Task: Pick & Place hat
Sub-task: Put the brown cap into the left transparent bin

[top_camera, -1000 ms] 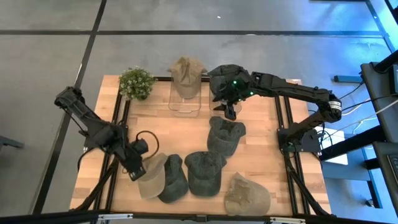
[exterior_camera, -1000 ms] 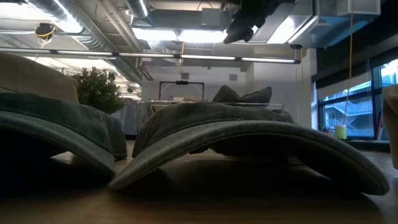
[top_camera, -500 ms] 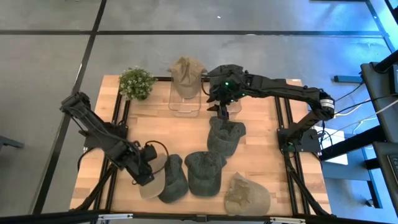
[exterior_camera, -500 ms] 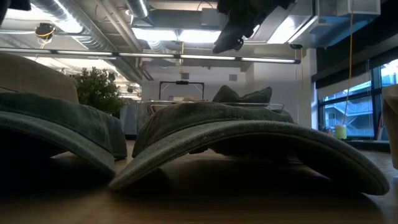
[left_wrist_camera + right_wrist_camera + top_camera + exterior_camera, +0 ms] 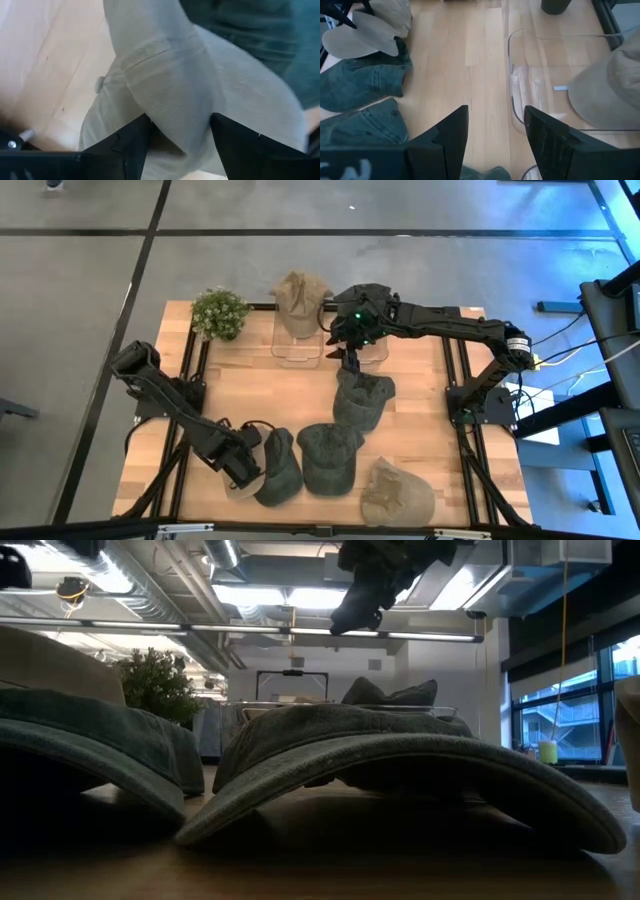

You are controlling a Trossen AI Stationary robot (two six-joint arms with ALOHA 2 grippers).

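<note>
A beige hat (image 5: 236, 482) lies crown up at the table's near left, beside a dark green hat (image 5: 280, 470). My left gripper (image 5: 243, 463) is low over it and open. In the left wrist view its two fingers stand on either side of the beige hat's crown (image 5: 165, 80). My right gripper (image 5: 349, 355) hangs open and empty above the far middle of the table, beside a clear stand (image 5: 520, 90). Another beige hat (image 5: 300, 295) sits on the clear stand (image 5: 297, 345). My left gripper comes at the beige hat's crown (image 5: 172, 115) nearly straight down, its arm reaching in from the table's left. The crown's ridge reaches in between the open fingers (image 5: 131, 142). I cannot tell whether the fingers touch the cloth. The hat lies on the table.
More hats lie on the table: dark green ones at the centre right (image 5: 362, 398) and near centre (image 5: 328, 455), a khaki one at the near right (image 5: 397, 495). A potted plant (image 5: 220, 312) stands at the far left. Bare wood lies in the middle (image 5: 270, 395).
My left gripper has gone toward the table's right and near edges and down, from beside the beige hat to over its crown. My right gripper has drifted a little toward the table's left edge. The hats have stayed where they were.
</note>
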